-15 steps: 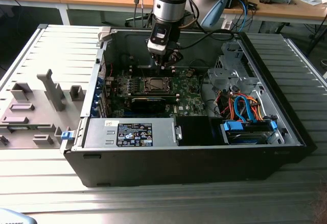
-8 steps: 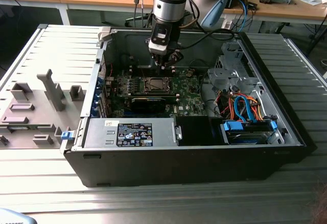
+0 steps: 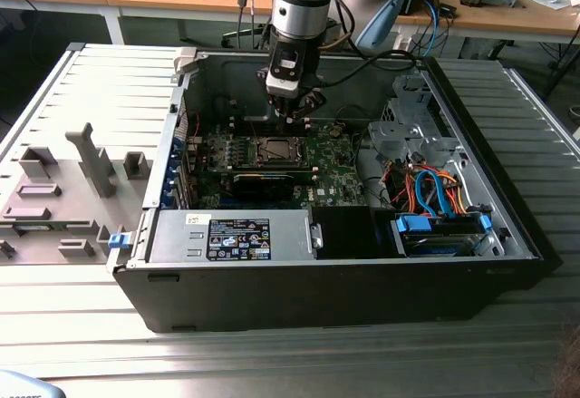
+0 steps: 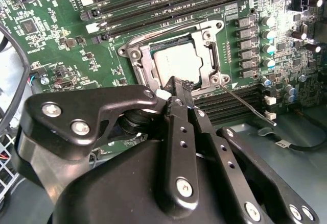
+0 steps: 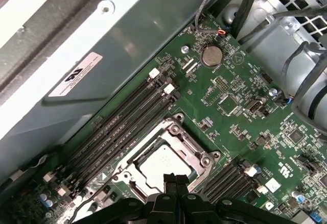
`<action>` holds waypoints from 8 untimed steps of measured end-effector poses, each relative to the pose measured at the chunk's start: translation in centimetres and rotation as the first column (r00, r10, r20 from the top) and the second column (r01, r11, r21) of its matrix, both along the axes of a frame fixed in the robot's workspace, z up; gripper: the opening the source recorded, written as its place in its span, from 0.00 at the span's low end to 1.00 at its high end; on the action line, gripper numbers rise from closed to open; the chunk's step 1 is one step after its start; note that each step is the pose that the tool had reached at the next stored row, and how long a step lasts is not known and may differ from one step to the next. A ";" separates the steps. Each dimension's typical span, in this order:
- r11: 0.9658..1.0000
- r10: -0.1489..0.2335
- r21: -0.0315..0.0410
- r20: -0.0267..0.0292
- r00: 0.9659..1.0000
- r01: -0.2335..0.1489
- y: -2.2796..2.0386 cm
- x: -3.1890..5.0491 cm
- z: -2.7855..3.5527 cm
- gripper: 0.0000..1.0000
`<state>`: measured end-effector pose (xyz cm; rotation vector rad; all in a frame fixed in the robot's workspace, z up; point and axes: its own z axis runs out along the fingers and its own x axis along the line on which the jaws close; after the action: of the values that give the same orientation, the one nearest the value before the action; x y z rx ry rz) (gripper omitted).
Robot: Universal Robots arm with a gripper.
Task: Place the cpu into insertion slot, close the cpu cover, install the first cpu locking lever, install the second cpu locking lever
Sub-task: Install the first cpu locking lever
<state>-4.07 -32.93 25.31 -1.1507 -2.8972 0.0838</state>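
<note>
The cpu (image 4: 176,63) (image 5: 163,163) lies flat in the insertion slot (image 3: 272,150) on the green motherboard (image 3: 337,179). The cpu cover (image 4: 210,45) (image 5: 178,130) is down around it, and the silvery chip top shows through the cover's square opening. A thin wire locking lever (image 4: 250,106) sticks out from one corner of the socket, over the board. My gripper (image 4: 179,87) (image 5: 176,179) (image 3: 295,115) hangs just above the socket's edge. Its two black fingers are pressed together with nothing between them.
The board sits inside an open computer case (image 3: 507,226). Long black memory slots (image 5: 122,127) run beside the socket. A drive cage (image 3: 408,121) and blue and orange cables (image 3: 435,189) are on the exterior view's right, and a power supply (image 3: 236,237) is at the front. A grey fixture board with holders lies on the left.
</note>
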 end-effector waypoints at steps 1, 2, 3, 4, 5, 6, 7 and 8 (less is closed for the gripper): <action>1.000 0.003 0.000 0.000 1.000 -0.003 0.00 0.00 0.00 0.11; 1.000 0.006 0.000 0.000 1.000 -0.006 0.00 0.00 0.00 0.11; 1.000 0.010 0.000 0.000 1.000 -0.010 0.00 0.00 0.00 0.11; 1.000 0.013 0.000 0.000 1.000 -0.013 0.00 0.00 0.00 0.11; 1.000 0.017 0.000 0.000 1.000 -0.017 0.00 0.00 0.00 0.11; 1.000 0.020 0.000 0.000 1.000 -0.020 0.00 0.00 0.00 0.11; 1.000 0.024 0.000 0.000 1.000 -0.024 0.00 0.00 0.00 0.11; 1.000 0.027 0.000 0.000 1.000 -0.027 0.00 0.00 0.00 0.11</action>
<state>-4.07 -32.93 25.31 -1.1114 -2.9133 0.0842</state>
